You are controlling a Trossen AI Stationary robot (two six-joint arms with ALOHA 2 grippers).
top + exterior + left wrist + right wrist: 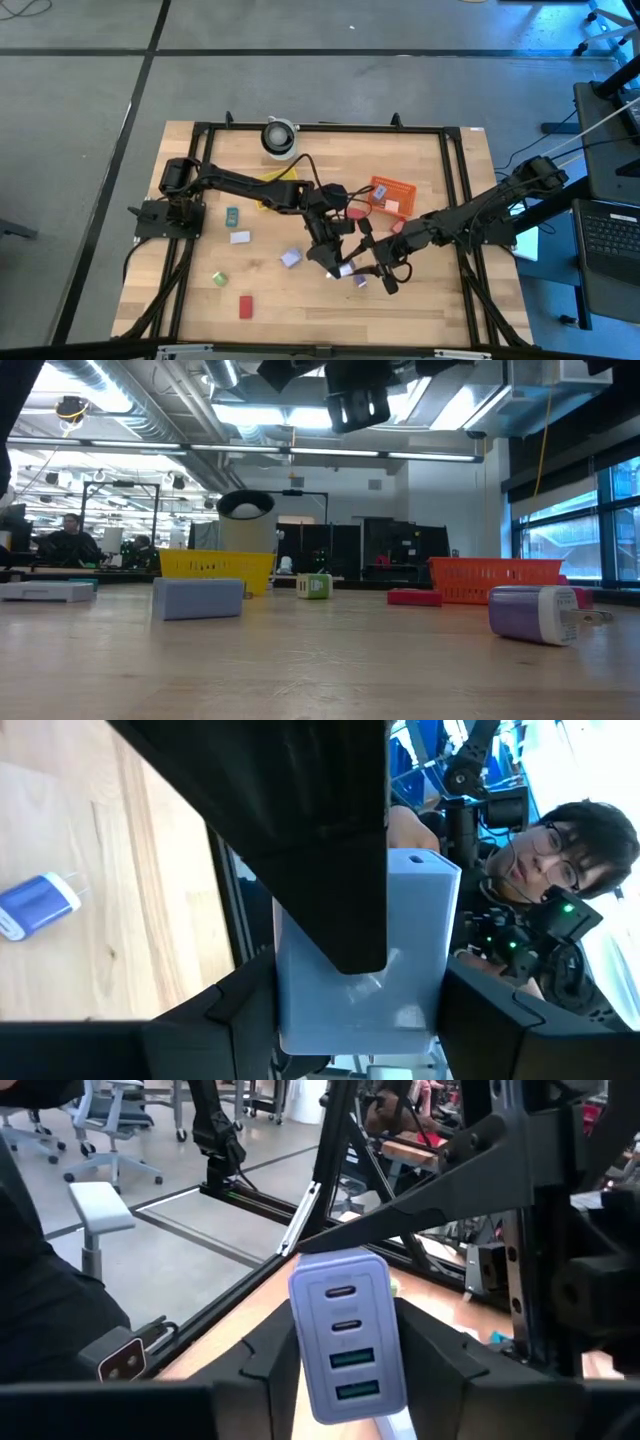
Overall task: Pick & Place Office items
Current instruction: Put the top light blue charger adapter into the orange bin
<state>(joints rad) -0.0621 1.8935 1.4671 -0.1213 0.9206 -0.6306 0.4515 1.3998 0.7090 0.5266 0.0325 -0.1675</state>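
Charger [345,268]: high view, I see it up near table middle front, both grippers meeting on it. Left gripper [338,264] comes from left, right gripper [368,272] from right. Orange basket [392,194] behind them, yellow basket [283,178] mostly hidden under left arm.

Low view: second charger [536,612] lies on table [300,670], blue block [198,599] too.

Left wrist view: my fingers [200,1020] pinch charger [362,960] sides. Person [545,860] behind.

Right wrist view: fingers [270,1365] pressed on charger [345,1335] sides, ports facing me.
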